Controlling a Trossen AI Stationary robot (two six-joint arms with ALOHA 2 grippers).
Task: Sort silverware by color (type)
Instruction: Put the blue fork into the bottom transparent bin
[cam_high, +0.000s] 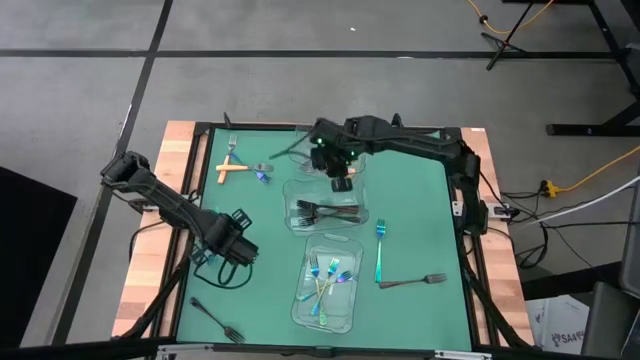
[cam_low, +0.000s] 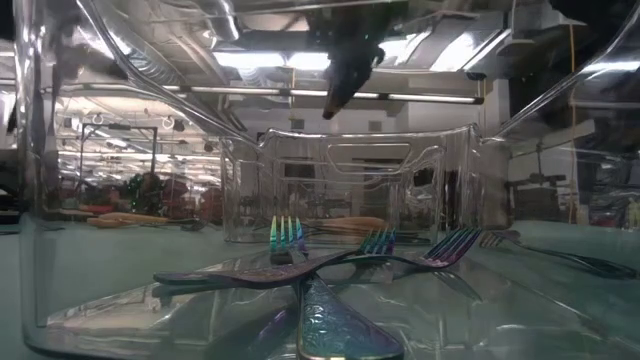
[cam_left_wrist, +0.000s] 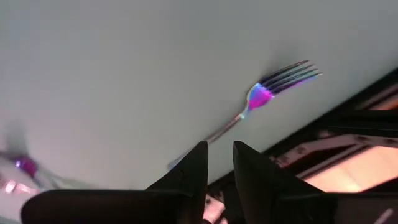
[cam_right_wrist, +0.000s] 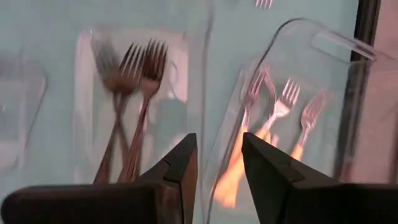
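Iridescent forks nearest, green table, grey floor, both fingers narrowly parted.

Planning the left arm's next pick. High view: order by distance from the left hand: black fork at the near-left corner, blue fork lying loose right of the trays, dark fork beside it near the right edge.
1. Black fork, near-left corner, closest to the left hand.
2. Blue fork, loose on the mat right of the trays.
3. Dark fork, lying crosswise toward the right edge, slightly farther.
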